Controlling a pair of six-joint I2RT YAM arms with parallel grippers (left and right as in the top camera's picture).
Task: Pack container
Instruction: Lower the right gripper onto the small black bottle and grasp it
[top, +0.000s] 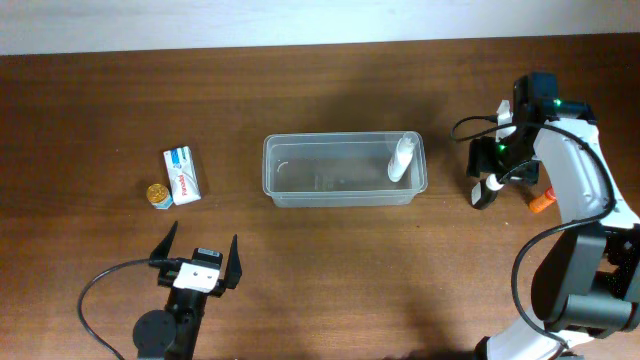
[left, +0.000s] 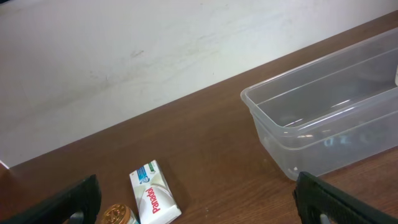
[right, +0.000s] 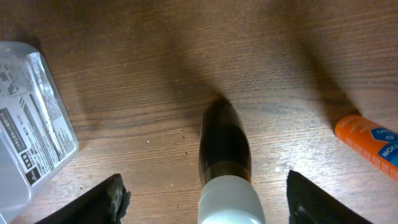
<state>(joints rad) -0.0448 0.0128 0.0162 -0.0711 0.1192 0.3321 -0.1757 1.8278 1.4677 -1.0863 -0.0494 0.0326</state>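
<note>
The tub (top: 345, 192) sits mid-table on dark brown wood-grain (top: 330, 290), long side running left to right, with a pale wall (left: 124, 56) behind the table's far edge. Inside it, at the right end, a white bottle (top: 401, 160) leans with its top toward the far right corner.

The right wrist view catches the tub's corner at its left edge, where a printed label shows through the clear plastic (the text is too small to read). That view also shows a dark bottle (right: 224, 146) with a white cap lying on the wood between the spread fingers (right: 112, 198), touching neither. An orange tube (right: 368, 140) lies to its right. From overhead only the tube's orange end peeks out beside the arm.

The right gripper (top: 487, 187) is just right of the tub, jaws wide apart and holding nothing.

Well left of the tub lies a white box (top: 181, 174) with blue and red print. A small gold-capped jar (top: 159, 195) touches its near-left corner, and the left wrist view shows both.

The left gripper (top: 200, 245) rests near the table's front edge, jaws spread and holding nothing.
</note>
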